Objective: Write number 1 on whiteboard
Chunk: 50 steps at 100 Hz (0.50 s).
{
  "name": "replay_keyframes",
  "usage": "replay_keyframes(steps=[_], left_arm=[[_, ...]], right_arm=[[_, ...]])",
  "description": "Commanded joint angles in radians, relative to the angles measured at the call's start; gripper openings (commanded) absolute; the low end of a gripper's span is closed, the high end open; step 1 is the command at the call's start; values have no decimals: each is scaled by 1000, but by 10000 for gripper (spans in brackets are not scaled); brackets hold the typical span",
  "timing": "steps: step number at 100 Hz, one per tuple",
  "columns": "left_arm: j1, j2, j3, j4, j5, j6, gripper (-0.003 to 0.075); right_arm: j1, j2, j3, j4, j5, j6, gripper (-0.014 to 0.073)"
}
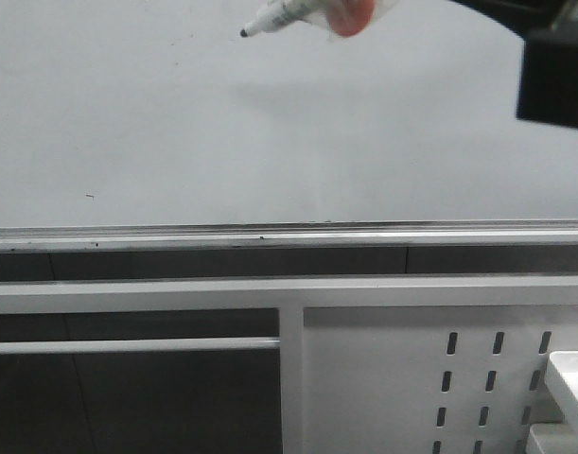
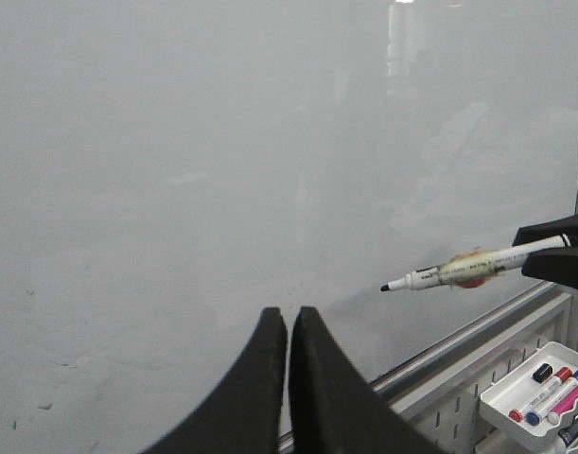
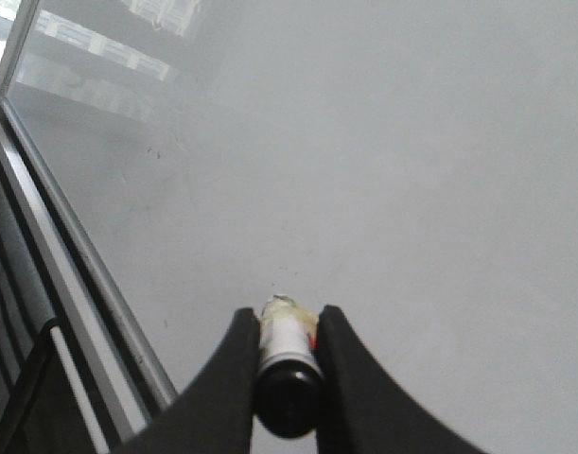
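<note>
The right gripper (image 3: 287,364) has its jaws clenched on a white marker pen (image 2: 464,270), black tip aimed ahead of the jaws at the whiteboard (image 2: 222,151), seemingly just short of touching. No number 1 is drawn yet. The left gripper (image 2: 288,326) idles, jaws closed and empty.
</note>
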Motion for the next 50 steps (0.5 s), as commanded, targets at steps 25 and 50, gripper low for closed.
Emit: replay_keyframes(steps=[25, 50], left_arm=[[3, 14, -22, -4, -105, -10, -20], [3, 14, -22, -4, -105, -10, -20]], right_arm=[[-6, 15, -65, 95, -82, -94, -59], [-7, 66, -65, 168, -97, -137, -59]])
